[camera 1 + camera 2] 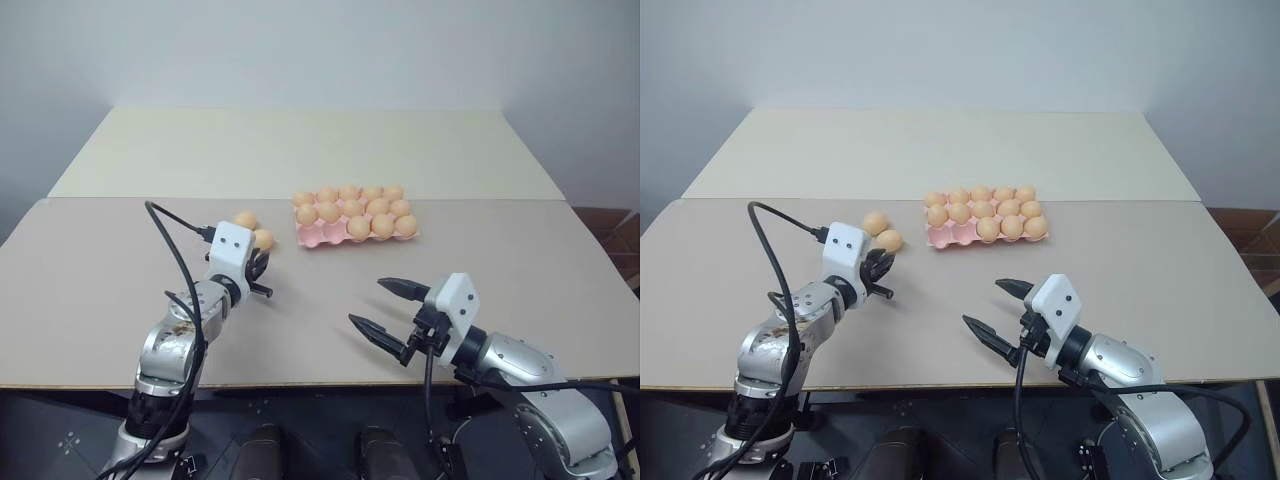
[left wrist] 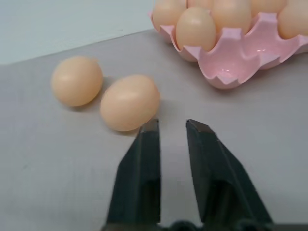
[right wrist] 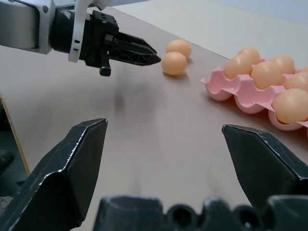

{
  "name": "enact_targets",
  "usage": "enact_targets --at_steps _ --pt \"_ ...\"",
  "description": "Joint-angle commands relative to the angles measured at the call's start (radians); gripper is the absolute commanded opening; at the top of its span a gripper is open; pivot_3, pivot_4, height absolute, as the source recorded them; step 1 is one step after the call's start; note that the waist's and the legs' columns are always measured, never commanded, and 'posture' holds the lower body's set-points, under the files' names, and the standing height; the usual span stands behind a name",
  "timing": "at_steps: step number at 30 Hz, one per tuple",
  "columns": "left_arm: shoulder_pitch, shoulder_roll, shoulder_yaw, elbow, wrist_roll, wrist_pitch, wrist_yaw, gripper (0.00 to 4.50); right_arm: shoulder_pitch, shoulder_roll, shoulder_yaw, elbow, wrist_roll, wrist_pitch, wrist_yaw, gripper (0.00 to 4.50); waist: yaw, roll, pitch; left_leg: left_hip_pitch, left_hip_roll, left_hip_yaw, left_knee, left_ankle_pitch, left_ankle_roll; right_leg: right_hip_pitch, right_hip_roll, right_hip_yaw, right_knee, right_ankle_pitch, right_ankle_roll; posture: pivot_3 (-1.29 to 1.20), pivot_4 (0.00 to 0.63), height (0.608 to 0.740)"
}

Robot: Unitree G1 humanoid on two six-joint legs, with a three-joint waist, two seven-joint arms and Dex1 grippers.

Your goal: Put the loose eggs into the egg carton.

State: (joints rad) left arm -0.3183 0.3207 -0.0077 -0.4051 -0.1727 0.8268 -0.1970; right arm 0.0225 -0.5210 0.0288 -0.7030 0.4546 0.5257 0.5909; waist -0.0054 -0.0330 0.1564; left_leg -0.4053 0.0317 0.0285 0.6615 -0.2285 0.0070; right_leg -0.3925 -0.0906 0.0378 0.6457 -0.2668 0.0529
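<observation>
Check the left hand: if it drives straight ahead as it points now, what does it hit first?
Probably the nearer loose egg. The left hand, slightly open and holding nothing, aims just beside it, so one finger would likely clip it. The egg carton lies beyond. Depth is hard to judge, so a narrow miss is possible.

A broad, flat, pale beige table (image 1: 120, 310) with a seam running across it is carrying everything here. Two loose, smooth, pale orange-tan oval eggs (image 2: 77, 80) are lying side by side directly on it, possibly touching. Near them a pink moulded egg carton (image 1: 325, 238) with scalloped edges is sitting flat, mostly filled with matching eggs.
</observation>
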Motion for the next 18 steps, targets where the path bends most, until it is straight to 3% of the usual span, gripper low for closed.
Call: enact_targets --at_steps 1,7,18 --pt "-0.002 -0.001 0.011 -0.084 0.01 -0.014 0.013 2.48 -0.01 -0.009 -0.017 -0.019 0.02 -0.009 0.009 4.5 0.0 0.0 0.0 0.0 0.0 0.0 0.0 0.0 0.0 0.0 0.0 0.0 0.0 0.0 0.0 0.0 0.15 0.74" --pt "-0.013 0.019 0.044 -0.062 0.005 -0.011 -0.005 4.42 -0.014 -0.007 -0.013 -0.011 0.018 -0.009 0.01 4.5 -0.002 0.0 0.0 0.0 0.0 0.0 0.0 0.0 0.0 0.0 0.001 0.0 0.0 0.0 0.0 0.0 0.15 0.74" --pt "-0.062 -0.063 0.051 0.003 0.029 0.03 0.068 4.46 -0.015 -0.007 -0.007 -0.016 0.015 -0.002 0.008 4.5 -0.003 0.0 0.0 0.0 0.0 0.0 0.0 0.0 0.0 0.0 0.0 0.0 0.0 0.0 0.0 0.0 0.15 0.74"
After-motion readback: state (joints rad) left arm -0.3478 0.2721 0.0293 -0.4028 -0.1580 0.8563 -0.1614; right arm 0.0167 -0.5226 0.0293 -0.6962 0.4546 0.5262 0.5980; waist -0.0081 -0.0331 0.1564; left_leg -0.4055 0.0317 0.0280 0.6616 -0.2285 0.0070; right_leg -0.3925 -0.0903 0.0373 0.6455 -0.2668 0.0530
